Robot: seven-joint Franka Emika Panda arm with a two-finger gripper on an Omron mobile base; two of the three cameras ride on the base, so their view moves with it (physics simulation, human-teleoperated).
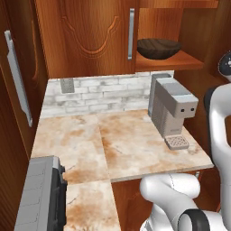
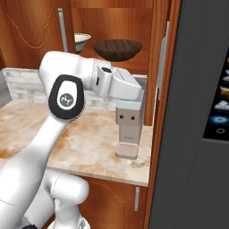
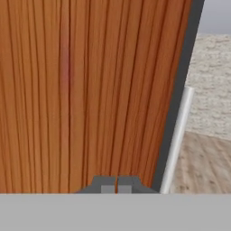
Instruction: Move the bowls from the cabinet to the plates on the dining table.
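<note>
Pincer (image 3: 117, 186) clenched, empty, facing cabinet door (image 3: 90, 90); brown bowl (image 2: 117, 49), apparently cream bowl (image 2: 82, 41) on shelf (image 1: 173, 60)

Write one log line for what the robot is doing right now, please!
stage: at open cabinet | jaws: shut, empty, facing the open door | brown bowl: on shelf | cream bowl: on shelf behind | coffee machine: on counter

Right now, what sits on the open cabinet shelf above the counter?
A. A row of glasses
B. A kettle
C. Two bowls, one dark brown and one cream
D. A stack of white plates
C: the right base view shows the dark brown bowl on the cabinet shelf, with the cream bowl partly hidden behind the door edge.
</note>
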